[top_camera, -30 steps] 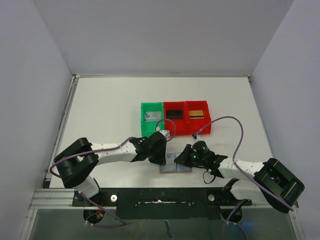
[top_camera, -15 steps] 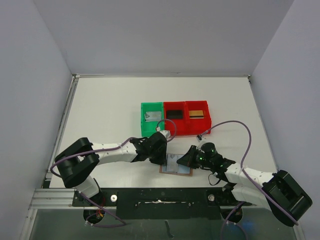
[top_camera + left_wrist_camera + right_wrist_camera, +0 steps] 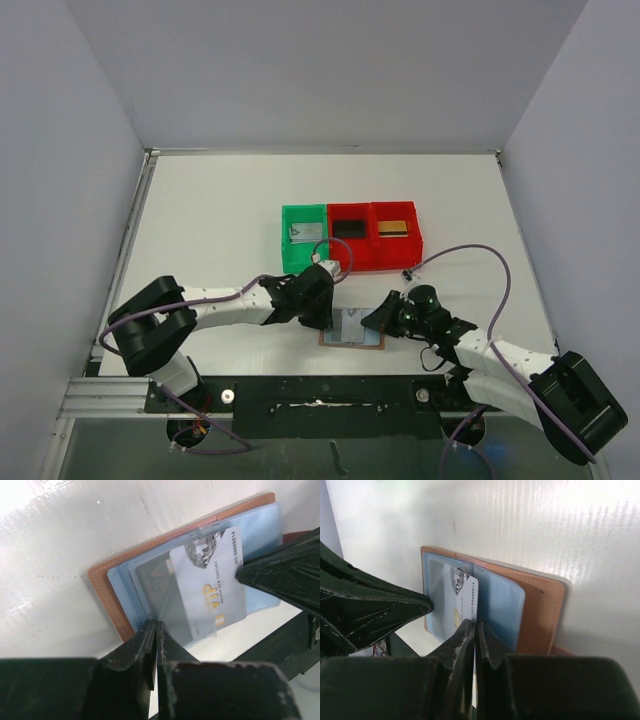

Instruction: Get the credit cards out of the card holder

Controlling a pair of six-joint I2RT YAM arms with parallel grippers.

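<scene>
The brown card holder (image 3: 372,344) lies open near the table's front edge, blue-grey pockets up; it also shows in the left wrist view (image 3: 107,597) and the right wrist view (image 3: 540,607). My left gripper (image 3: 326,317) is shut on its left pocket edge (image 3: 156,626) and pins it down. My right gripper (image 3: 373,322) is shut on the edge of a silver-grey credit card (image 3: 212,577) marked VIP, which sticks partway out of a pocket (image 3: 464,597). Its fingertips meet at the card's edge (image 3: 476,625).
A green bin (image 3: 305,236) holds a silver card, a red bin (image 3: 349,232) a black card, and another red bin (image 3: 395,230) a gold card, just behind the card holder. The table's front edge runs right below the card holder.
My right gripper has drawn back to the right with the silver card, which now sticks further out of the pocket. My left gripper has held still on the card holder.
</scene>
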